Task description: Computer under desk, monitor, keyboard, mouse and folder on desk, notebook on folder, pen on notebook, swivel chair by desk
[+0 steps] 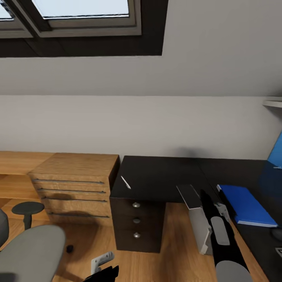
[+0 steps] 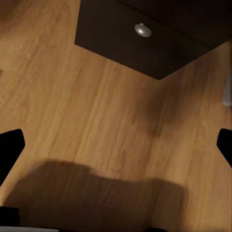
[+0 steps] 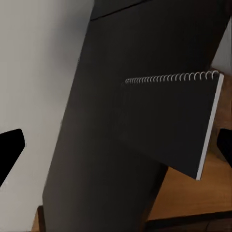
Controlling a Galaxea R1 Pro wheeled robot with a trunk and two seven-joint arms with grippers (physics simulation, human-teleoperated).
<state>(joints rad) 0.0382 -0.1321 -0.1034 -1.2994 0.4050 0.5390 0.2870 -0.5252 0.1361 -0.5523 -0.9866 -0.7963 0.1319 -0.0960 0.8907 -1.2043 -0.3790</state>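
You're getting even, soft daylight w/ skylight glowing overhead; a diffuse shadow is pooling on the floor, edges rendering slightly soft.

A dark-framed skylight sat in the sloped grey wall. Below, an oak drawer unit stood beside a dark drawer pedestal on the wood-plank floor.

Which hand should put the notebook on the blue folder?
Right. Its open hand faces the notebook, and the folder lies on the desk on that side. The left hand hangs low over the wood floor beside the dark drawers.
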